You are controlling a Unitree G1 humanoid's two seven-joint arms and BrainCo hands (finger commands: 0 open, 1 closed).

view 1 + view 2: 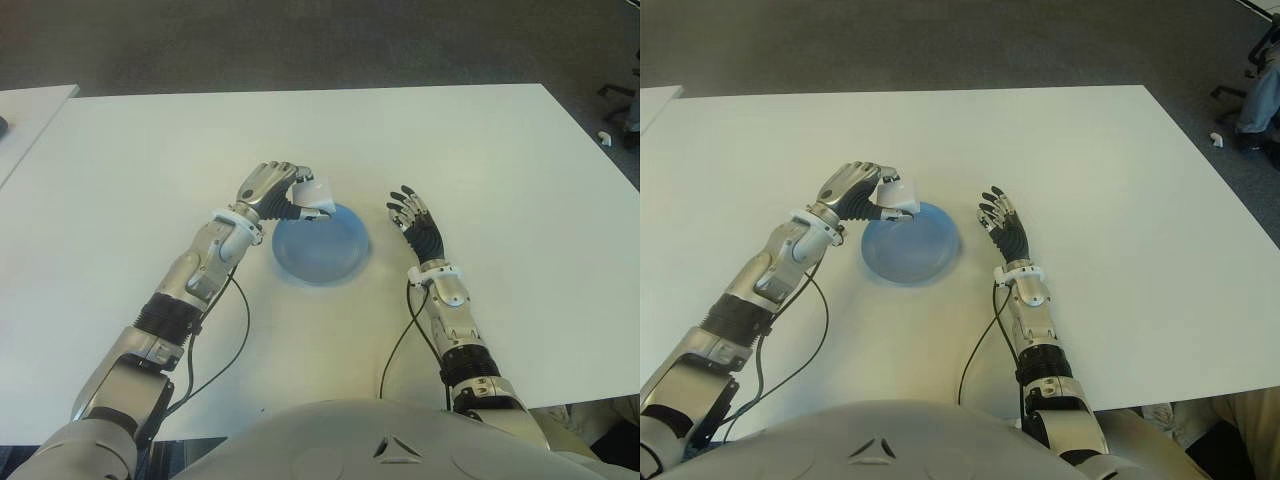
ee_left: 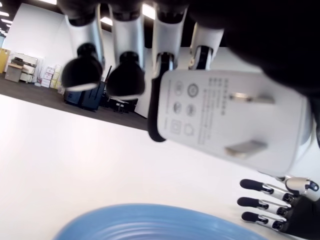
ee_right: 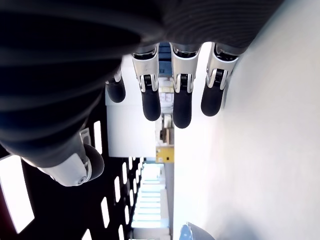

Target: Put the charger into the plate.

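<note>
A white charger (image 1: 314, 194) with two metal prongs (image 2: 235, 122) is held in my left hand (image 1: 283, 194), whose fingers are curled around it. The hand hovers over the far-left rim of the blue plate (image 1: 330, 255), which sits on the white table (image 1: 480, 170). In the left wrist view the plate's rim (image 2: 150, 220) lies just below the charger. My right hand (image 1: 414, 222) shows to the right of the plate, fingers spread and holding nothing.
Black cables (image 1: 235, 330) run along both forearms over the table's near part. A second white table's corner (image 1: 30, 110) shows at the far left. Dark carpet lies beyond the far edge, with a small white object (image 1: 605, 137) on it at right.
</note>
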